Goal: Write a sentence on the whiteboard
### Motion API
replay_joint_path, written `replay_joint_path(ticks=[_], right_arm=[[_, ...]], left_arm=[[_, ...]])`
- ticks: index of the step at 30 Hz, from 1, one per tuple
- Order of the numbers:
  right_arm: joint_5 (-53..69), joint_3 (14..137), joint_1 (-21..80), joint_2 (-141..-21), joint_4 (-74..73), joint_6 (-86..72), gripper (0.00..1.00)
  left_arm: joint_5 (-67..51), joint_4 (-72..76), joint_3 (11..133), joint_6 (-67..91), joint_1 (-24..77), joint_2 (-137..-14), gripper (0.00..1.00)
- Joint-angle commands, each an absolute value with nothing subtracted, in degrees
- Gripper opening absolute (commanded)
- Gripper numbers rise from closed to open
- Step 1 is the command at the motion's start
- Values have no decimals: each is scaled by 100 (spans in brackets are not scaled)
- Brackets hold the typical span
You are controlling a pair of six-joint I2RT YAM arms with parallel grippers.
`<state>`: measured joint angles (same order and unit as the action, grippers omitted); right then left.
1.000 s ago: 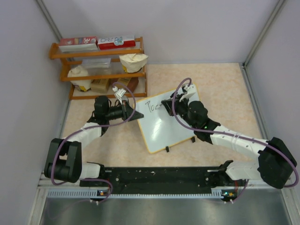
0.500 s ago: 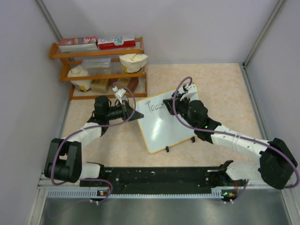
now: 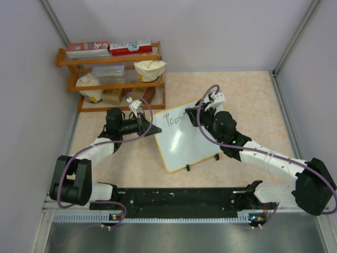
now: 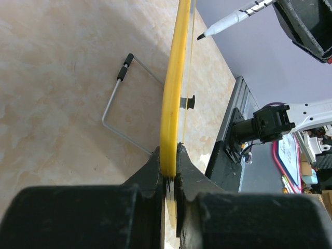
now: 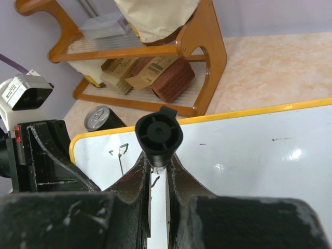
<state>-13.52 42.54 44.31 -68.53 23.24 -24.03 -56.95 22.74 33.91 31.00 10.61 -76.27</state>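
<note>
The whiteboard (image 3: 184,142), white with a yellow frame, stands tilted mid-table. My left gripper (image 3: 152,128) is shut on its left edge; the left wrist view shows the yellow rim (image 4: 174,78) pinched between the jaws of that gripper (image 4: 168,155). My right gripper (image 3: 202,112) is shut on a black marker (image 5: 158,134), held over the board's upper part (image 5: 249,155). The marker tip (image 4: 199,37) is close to the board face. A few black letters of the sentence (image 3: 171,119) show at the board's top left, also in the right wrist view (image 5: 120,153).
A wooden shelf (image 3: 113,79) with boxes, bags and a clear plastic container stands at the back left, close behind the board. A dark can (image 5: 98,118) lies by its foot. The board's wire stand (image 4: 119,104) rests on the table behind it. Walls close in on both sides.
My right gripper with the marker has moved to the right and slightly back along the board's top line. The left gripper and the board have stayed put.
</note>
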Motion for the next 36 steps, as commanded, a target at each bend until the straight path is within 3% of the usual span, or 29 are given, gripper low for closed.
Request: replay_joint_path(ticks=[1,16,36], right_arm=[[-1415,4684,4368,-6759,2522,-2259,0],[-1459,5080,4368,-7294,2399,-2171,0],[-1257,4447,4368,-7198,2285,-2399,0]], left_arm=[[-5414,2039,3322,2294,1116,-7629,0],[-5405,2013,3331,2267,1125,-7638,0],[-5388,2083,3287,2303,1116,-7620,0]])
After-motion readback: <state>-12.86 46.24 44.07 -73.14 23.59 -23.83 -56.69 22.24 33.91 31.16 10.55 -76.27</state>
